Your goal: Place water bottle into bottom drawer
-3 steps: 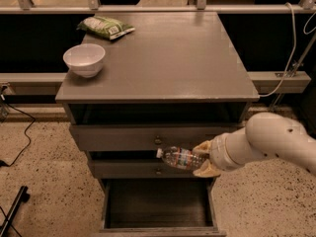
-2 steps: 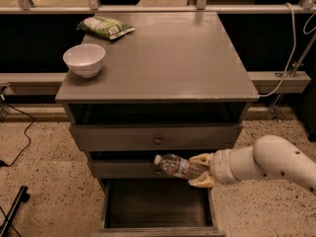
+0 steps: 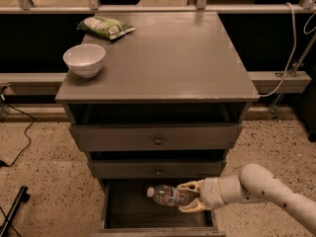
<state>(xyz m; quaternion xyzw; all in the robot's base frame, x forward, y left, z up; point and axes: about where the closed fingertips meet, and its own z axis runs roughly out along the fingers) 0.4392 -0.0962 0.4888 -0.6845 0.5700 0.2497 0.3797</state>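
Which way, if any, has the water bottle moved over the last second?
Yes. Held in the gripper, the water bottle came down from level with the middle drawer front to over the open bottom drawer.

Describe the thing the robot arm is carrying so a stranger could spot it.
Start at the grey cabinet, drop to its bottom drawer, pulled open. Over its dark inside the gripper, reaching from the right, holds a small clear water bottle on its side, white cap leftward. Unlike the white bowl and green snack bag up top, it is see-through.
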